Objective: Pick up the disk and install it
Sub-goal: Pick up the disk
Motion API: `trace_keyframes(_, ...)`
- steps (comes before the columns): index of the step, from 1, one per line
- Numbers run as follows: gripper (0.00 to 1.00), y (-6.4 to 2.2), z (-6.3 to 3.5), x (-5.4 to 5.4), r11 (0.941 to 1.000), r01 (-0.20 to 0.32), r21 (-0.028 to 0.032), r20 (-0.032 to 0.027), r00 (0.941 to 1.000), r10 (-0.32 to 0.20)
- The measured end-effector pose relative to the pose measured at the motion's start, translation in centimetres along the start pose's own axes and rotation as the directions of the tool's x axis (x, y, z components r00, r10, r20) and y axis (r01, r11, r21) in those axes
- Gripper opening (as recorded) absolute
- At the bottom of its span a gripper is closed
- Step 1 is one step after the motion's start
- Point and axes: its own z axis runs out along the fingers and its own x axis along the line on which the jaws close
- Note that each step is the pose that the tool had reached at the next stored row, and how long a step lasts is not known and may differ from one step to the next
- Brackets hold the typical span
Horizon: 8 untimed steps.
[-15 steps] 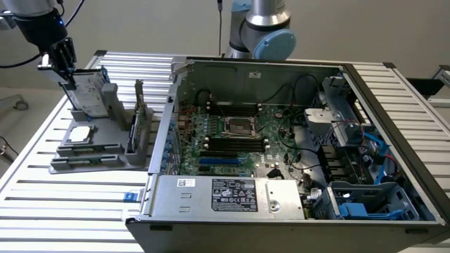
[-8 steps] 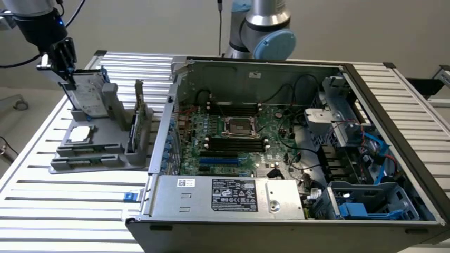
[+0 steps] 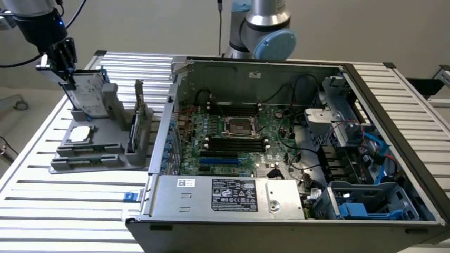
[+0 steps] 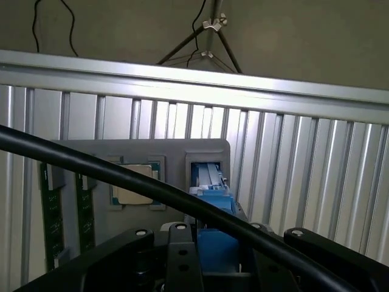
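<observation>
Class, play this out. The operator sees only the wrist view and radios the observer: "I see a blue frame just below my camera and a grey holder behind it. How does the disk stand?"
Observer: The disk stands upright, label side facing the exterior camera, with the gripper at its top edge.
Operator: Is it out of the holder?
Observer: Its lower edge is level with the slot in the grey holder; I cannot tell whether it has come clear.
Operator: Where is the case?
Observer: It lies open on the exterior view's right of the holder, with a blue bay in its near corner.
</observation>
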Motion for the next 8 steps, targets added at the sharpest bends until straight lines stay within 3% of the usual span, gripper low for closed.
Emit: trace_keyframes(8,0.33,0.0,0.0,0.0,1.0,0.0,0.0,0.0,1.0,0.0)
